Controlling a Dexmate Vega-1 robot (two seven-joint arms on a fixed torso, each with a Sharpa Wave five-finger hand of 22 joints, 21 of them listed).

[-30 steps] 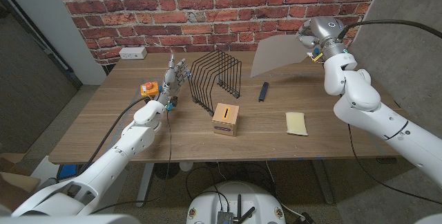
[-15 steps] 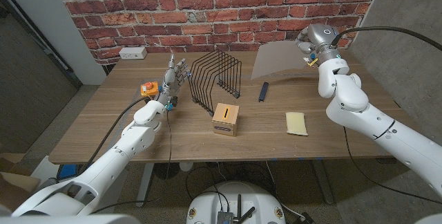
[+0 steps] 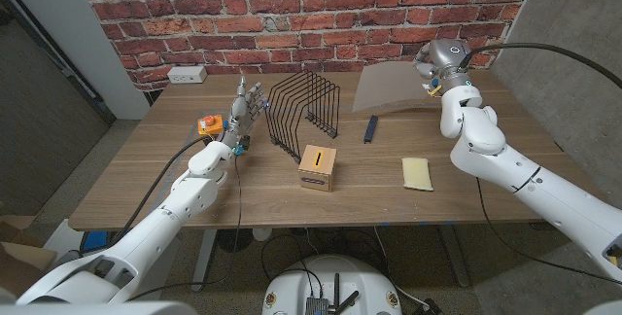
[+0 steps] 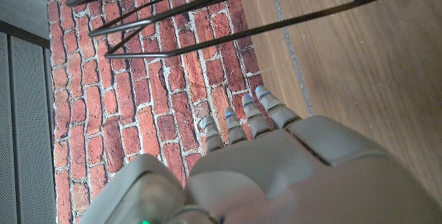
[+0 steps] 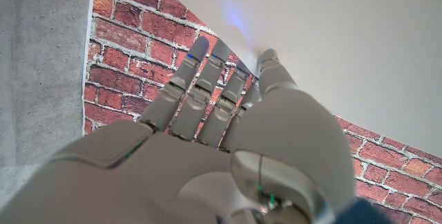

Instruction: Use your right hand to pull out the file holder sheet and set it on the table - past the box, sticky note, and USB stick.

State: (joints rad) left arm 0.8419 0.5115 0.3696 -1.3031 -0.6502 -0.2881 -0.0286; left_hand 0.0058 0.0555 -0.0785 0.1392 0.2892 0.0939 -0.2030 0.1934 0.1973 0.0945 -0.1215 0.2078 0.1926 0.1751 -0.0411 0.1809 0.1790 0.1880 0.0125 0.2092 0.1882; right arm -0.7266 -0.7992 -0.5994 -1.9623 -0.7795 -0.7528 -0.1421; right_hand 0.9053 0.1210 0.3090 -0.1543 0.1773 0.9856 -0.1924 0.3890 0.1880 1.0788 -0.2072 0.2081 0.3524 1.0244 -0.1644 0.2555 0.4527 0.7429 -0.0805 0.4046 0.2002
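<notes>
My right hand (image 3: 429, 70) grips the right edge of a pale grey sheet (image 3: 387, 88), held low over the far side of the table behind the dark USB stick (image 3: 370, 127). In the right wrist view the fingers (image 5: 207, 79) press against the sheet (image 5: 345, 44). The black wire file holder (image 3: 304, 115) stands at the table's middle, with the cardboard box (image 3: 318, 167) in front of it. A yellow sticky note (image 3: 418, 172) lies to the right of the box. My left hand (image 3: 245, 109) is held level with fingers pointing to the far side, apart from the file holder (image 4: 207, 10) and holding nothing.
An orange-topped small object (image 3: 206, 124) sits left of my left hand. A white power strip (image 3: 186, 75) lies at the table's far left corner by the brick wall. Bare wood (image 3: 505, 130) shows to the right of the USB stick and sticky note.
My right arm has drawn in and come down, bringing the sheet lower and flatter over the far table. The left arm has not moved.
</notes>
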